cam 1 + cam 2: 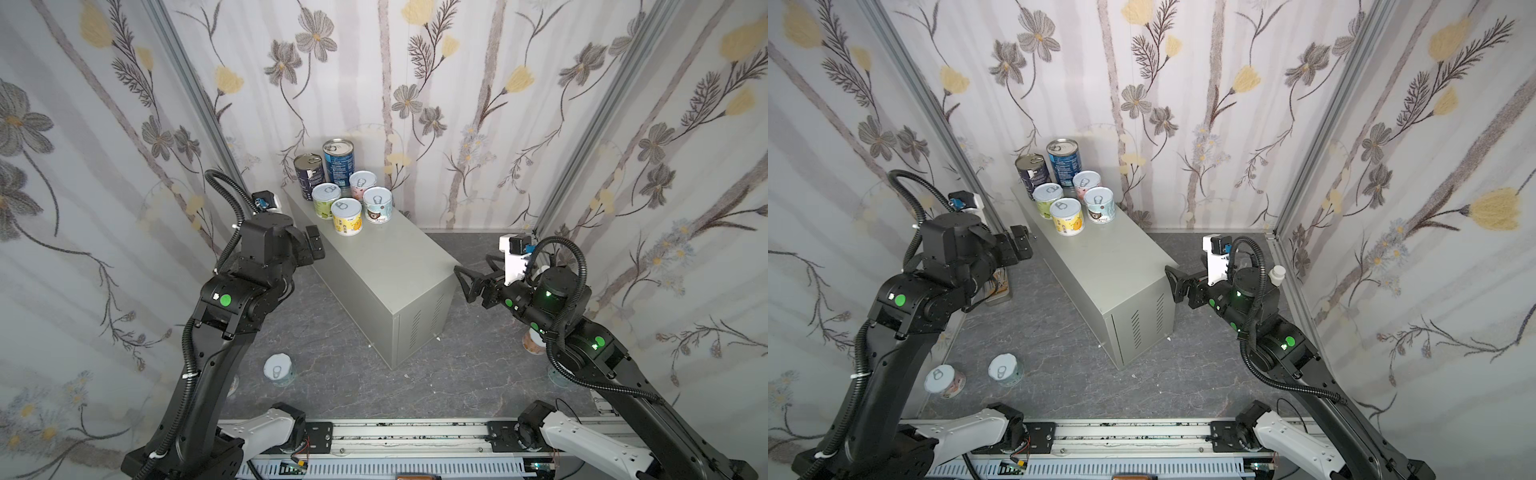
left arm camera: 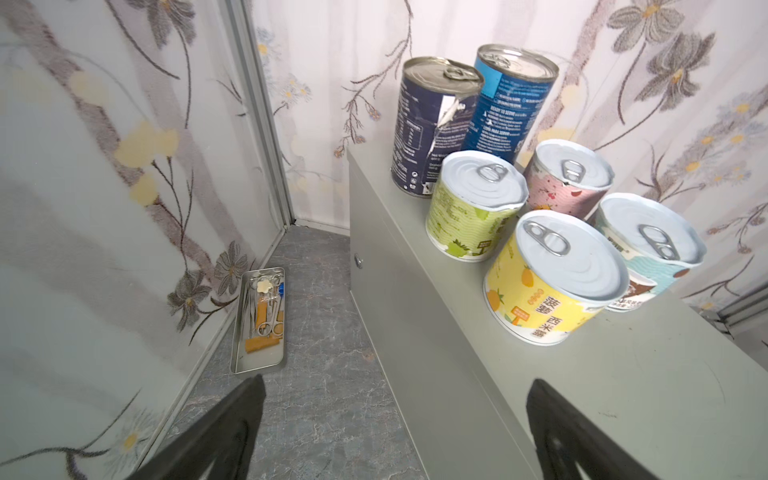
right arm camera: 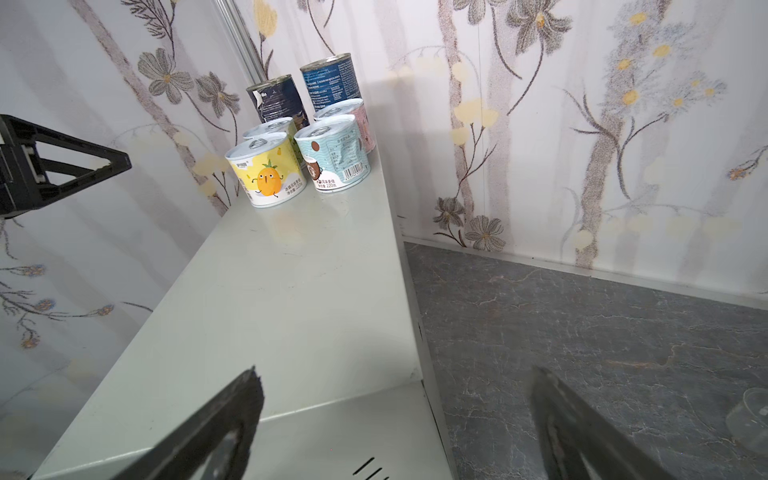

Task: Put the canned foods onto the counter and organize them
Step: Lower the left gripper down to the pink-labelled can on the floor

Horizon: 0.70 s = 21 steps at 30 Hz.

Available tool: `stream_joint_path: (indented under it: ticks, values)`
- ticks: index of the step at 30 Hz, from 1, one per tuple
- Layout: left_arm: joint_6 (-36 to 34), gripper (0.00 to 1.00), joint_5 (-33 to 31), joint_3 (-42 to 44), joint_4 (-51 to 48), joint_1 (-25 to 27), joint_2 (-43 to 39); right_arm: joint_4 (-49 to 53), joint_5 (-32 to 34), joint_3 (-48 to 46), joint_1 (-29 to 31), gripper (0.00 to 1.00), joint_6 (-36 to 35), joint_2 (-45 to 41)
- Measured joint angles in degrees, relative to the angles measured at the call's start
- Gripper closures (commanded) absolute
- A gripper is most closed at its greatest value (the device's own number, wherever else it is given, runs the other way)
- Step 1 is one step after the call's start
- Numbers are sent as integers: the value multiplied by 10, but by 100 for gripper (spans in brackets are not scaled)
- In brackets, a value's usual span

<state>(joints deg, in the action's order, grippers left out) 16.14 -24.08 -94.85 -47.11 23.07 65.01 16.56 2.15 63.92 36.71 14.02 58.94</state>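
Dark grey marbled floor (image 1: 353, 386) bears a short pale-lidded pastel can (image 1: 278, 369), rigid, slick, probably weighty: best pinched mid-wall by left fingers (image 2: 249, 399), spread empty like right fingers (image 3: 245, 403).

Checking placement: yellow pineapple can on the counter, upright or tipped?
Upright: yellow can stands base-down on the counter, pull-tab lid up.

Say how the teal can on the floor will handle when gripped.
The teal can, with its pull-tab lid, looks rigid and probably won't give. Squat and upright, it is unlikely to tip; knocked over, its round side would likely roll.
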Motion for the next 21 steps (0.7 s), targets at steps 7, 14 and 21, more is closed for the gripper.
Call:
stream_joint_path:
  ticks: [7, 14, 21]
  values:
    - [71, 0, -63, 138, 10, -30, -26, 26, 21, 24, 4, 0, 0, 11]
    - [185, 0, -87, 249, 21, -117, -51, 46, 38, 50, 4, 0, 0, 30]
    - [283, 0, -37, 351, 23, -248, -47, 62, 53, 66, -8, 0, 0, 50]
